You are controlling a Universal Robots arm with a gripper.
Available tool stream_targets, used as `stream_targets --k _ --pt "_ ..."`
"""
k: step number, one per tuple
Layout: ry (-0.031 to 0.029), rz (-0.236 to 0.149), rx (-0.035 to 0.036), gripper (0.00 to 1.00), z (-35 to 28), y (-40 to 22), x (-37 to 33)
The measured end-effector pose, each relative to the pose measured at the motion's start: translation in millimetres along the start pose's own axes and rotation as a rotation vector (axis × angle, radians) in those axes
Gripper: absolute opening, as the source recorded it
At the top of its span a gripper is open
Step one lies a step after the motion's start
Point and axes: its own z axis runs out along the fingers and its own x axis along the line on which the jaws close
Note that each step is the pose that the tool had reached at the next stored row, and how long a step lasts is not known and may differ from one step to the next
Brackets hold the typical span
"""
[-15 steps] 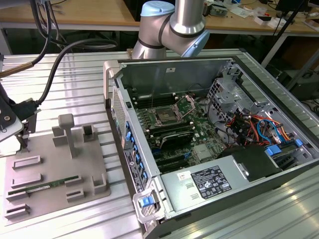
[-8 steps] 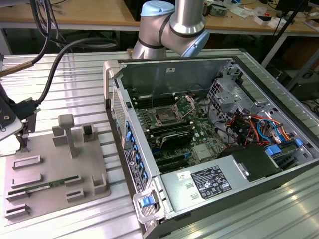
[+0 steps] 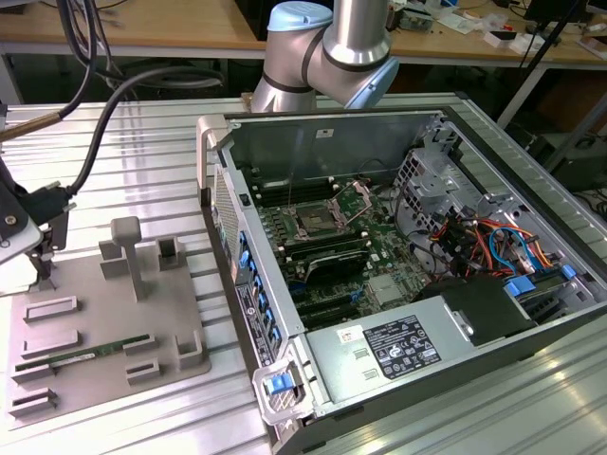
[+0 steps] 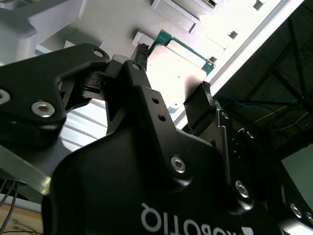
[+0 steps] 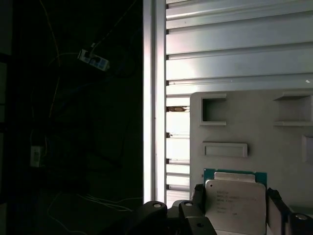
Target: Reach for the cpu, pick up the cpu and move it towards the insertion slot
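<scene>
Two jaws clamp cpu [image 5: 234, 203]; mem stick [image 3: 90, 353] nearby.

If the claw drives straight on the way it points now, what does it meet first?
The grey fixture plate: in both wrist views it lies beyond the cpu held between the jaws. How much gap there is I cannot tell.
</scene>
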Motion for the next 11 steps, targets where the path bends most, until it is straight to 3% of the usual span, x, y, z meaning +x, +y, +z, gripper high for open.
stream_targets --k 11 --pt "0.0 0.0 0.0 0.55 -7.7 0.1 0.0"
